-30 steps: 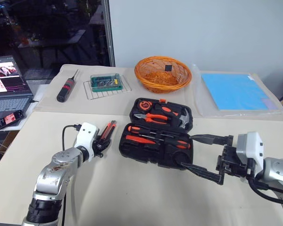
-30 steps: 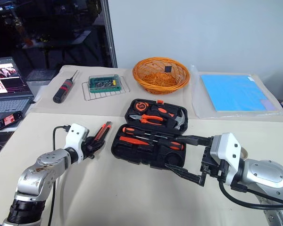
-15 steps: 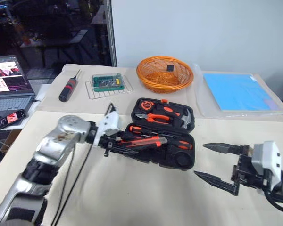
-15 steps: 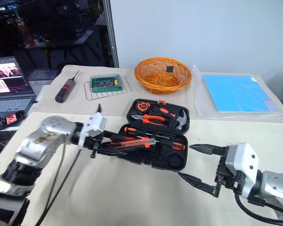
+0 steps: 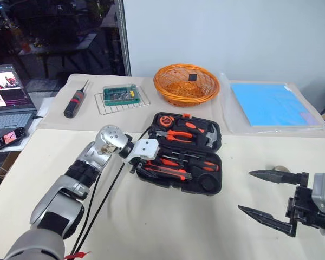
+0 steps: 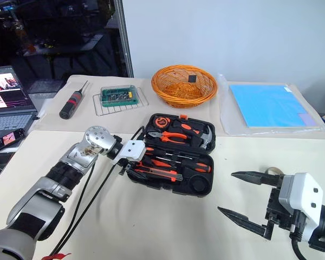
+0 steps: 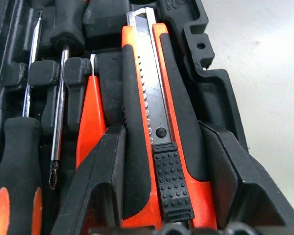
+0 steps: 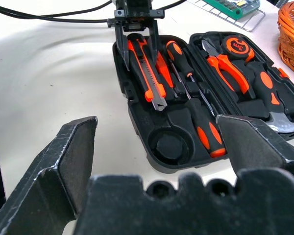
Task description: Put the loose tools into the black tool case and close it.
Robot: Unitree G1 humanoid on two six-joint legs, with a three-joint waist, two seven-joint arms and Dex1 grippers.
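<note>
While the black tool case point(image 5: 184, 157) lies open on the tabletop point(image 5: 151, 227), the left pincer point(image 8: 136, 27) reaches into its near half and pinches the orange-black utility knife point(image 7: 157, 142), one finger on each side of the handle. The knife rests along the case's front edge, just beside the small all-orange screwdriver point(image 7: 90, 122) and the two long screwdrivers point(image 8: 193, 103), all in that same half. The round recess point(image 8: 167, 145) at that half's corner looks bare. In the far half of the case sit the orange-handled pliers point(image 5: 176, 134) and the hammer point(image 5: 208, 134). The right pincer point(image 5: 271, 197) hovers off the case's right end, well apart from it, fingers spread wide with nothing between them. Beyond the case stand an orange basket point(image 5: 187, 84) and a green-topped wire tray point(image 5: 121, 96).
</note>
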